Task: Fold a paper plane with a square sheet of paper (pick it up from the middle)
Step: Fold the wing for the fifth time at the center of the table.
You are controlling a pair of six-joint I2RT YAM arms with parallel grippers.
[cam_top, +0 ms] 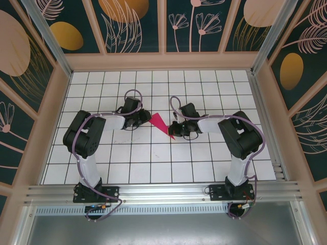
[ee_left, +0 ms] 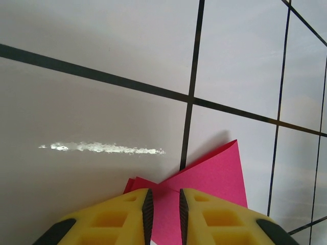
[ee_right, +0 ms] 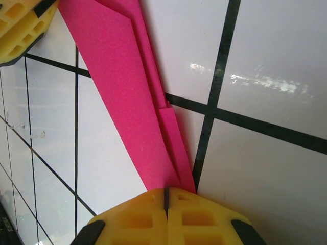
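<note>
The square sheet of paper is folded into a slim pointed magenta dart, the paper plane [cam_top: 161, 125] [ee_left: 214, 173] [ee_right: 122, 92]. It lies on the white grid table [cam_top: 204, 87] between my two grippers. My left gripper [cam_top: 144, 119] [ee_left: 163, 191] is at the wide tail end. Its jaws stand a narrow gap apart, and pink paper shows flat in that gap and fans out to both sides. My right gripper [cam_top: 176, 128] [ee_right: 166, 190] is shut over the pointed end, which runs under its fingertips. I cannot tell whether the tip is pinched. A left finger [ee_right: 18, 25] shows in the right wrist view.
A white glare streaks the tile just left of the paper's tail. Wooden walls [cam_top: 56, 102] ring the table, and an aluminium rail [cam_top: 153, 193] runs along the near edge by the arm bases.
</note>
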